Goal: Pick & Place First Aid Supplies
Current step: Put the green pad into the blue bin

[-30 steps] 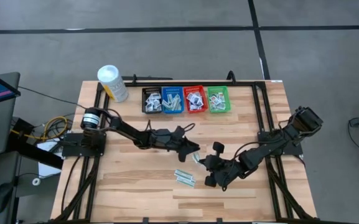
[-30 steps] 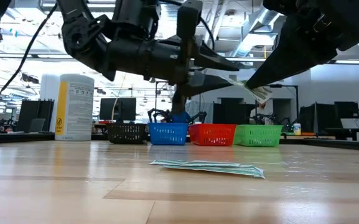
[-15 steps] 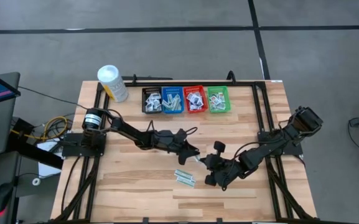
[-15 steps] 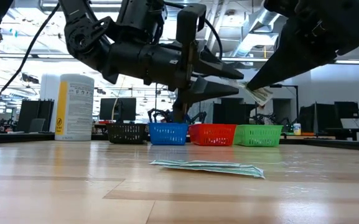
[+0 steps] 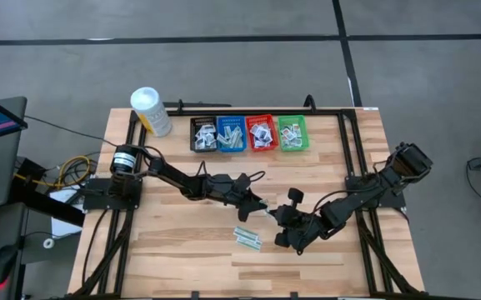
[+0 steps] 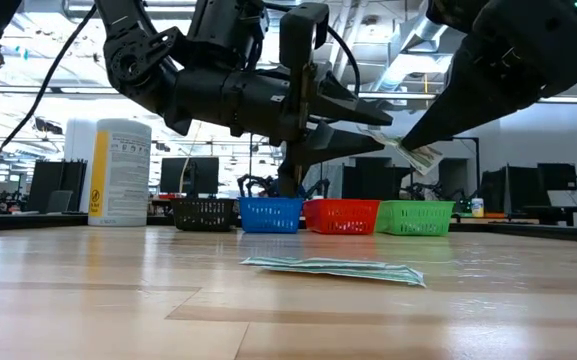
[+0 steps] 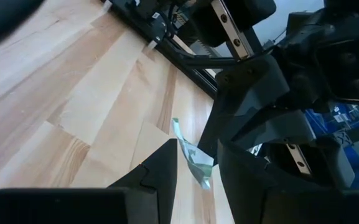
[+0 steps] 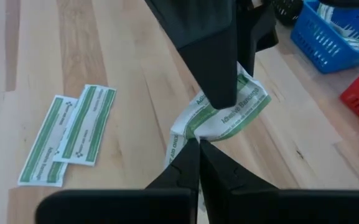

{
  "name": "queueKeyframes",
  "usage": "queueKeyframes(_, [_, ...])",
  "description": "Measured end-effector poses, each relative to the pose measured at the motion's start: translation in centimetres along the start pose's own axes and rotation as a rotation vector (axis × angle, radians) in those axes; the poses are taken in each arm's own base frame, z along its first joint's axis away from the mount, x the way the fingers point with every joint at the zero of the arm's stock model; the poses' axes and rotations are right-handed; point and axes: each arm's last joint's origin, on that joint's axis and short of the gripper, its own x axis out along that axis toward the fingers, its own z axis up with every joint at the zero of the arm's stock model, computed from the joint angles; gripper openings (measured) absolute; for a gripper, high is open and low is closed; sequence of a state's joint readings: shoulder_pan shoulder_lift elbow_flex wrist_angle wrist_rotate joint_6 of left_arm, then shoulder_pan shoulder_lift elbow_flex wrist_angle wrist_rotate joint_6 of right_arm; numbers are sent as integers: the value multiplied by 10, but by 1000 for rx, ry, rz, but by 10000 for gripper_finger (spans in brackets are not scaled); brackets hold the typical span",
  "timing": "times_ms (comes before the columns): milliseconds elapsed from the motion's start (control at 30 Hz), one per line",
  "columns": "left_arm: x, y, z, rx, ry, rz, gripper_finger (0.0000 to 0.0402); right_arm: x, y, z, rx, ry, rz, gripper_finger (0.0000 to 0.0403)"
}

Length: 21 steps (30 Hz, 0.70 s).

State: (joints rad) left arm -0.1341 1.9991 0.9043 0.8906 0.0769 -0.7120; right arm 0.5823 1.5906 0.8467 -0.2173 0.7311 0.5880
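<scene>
Above the wooden table (image 5: 182, 250), the right gripper (image 8: 198, 148) pinches a crumpled green-striped packet (image 8: 226, 112) mid-air while the left gripper (image 5: 261, 206) straddles it with fingers apart; the left should clamp firmly before the right releases.

Two arms meet at mid-bench

The left gripper (image 5: 263, 208) and right gripper (image 5: 277, 213) nearly touch above the bench (image 5: 182, 250). Two pale-green strips (image 5: 248, 237) lie just nearer. Black, blue, red and green baskets (image 5: 248, 133) line the far edge, left of them a white tub (image 5: 151, 111).

A crumpled green-and-white packet (image 8: 224, 112) hangs above the table; two flat ones (image 8: 68, 133) lie overlapping below.
</scene>
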Motion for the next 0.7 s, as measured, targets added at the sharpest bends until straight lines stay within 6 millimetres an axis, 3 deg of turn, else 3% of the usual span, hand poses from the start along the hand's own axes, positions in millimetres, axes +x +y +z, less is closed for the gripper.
queueKeyframes(167, [0, 1, 1, 22, -2, 3, 94, 0, 0, 0, 5, 1, 2, 0])
queueKeyframes(400, [0, 1, 0, 129, -2, 3, 9, 0, 1, 0, 13, 13, 20, 20])
queueKeyframes(700, [0, 1, 0, 139, -2, 3, 6, 0, 1, -1, 8, 30, 47, 80])
